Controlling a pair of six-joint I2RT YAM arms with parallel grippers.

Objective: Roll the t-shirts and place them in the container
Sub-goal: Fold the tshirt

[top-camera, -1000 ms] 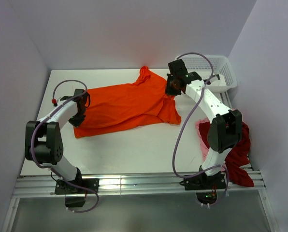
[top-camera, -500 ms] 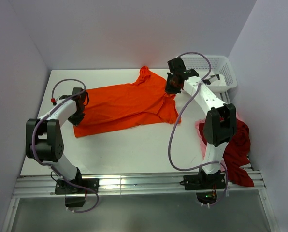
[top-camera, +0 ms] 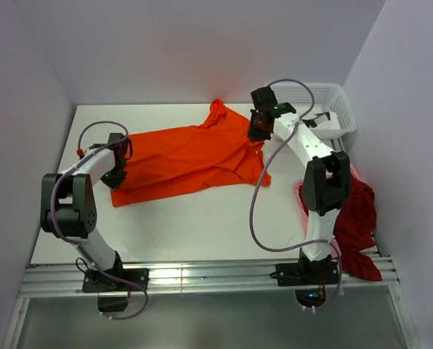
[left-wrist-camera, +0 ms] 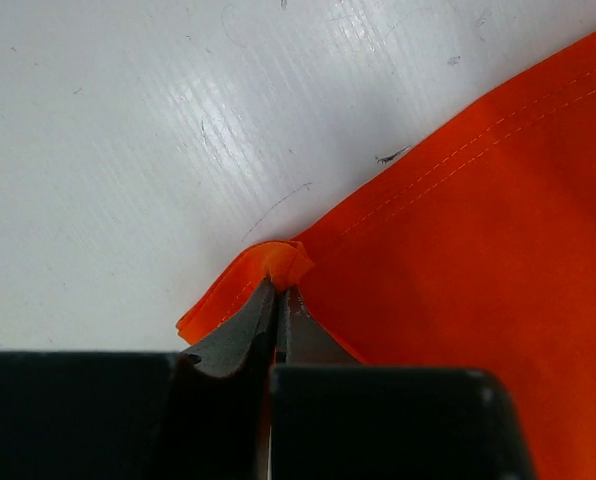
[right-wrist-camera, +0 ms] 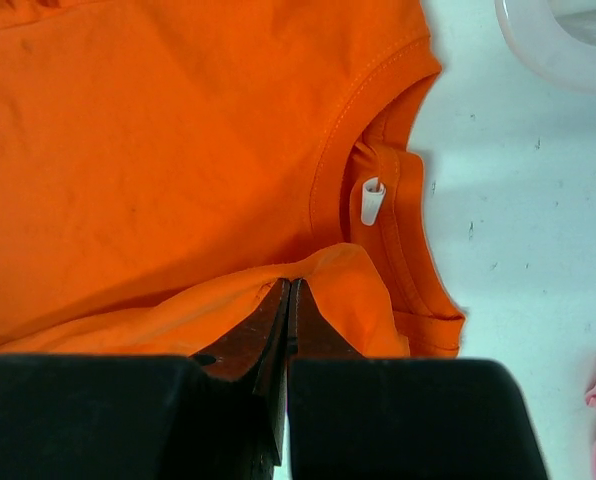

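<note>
White table (top-camera: 202, 233) is carrying the orange t-shirt (top-camera: 180, 156), lying spread across its far middle. The left gripper (left-wrist-camera: 281, 297) is pinching the shirt's near-left hem corner, jaws closed on it. The right gripper (right-wrist-camera: 288, 292) is clamping a fold beside the collar. A dark red t-shirt (top-camera: 358, 218) and a pink t-shirt (top-camera: 304, 202) are seemingly draping over the near right edge.

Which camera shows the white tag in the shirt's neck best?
Right wrist view: the white tag sits close up inside the orange shirt's collar. The top view is too far to show it; the left wrist view sees only hem.
</note>
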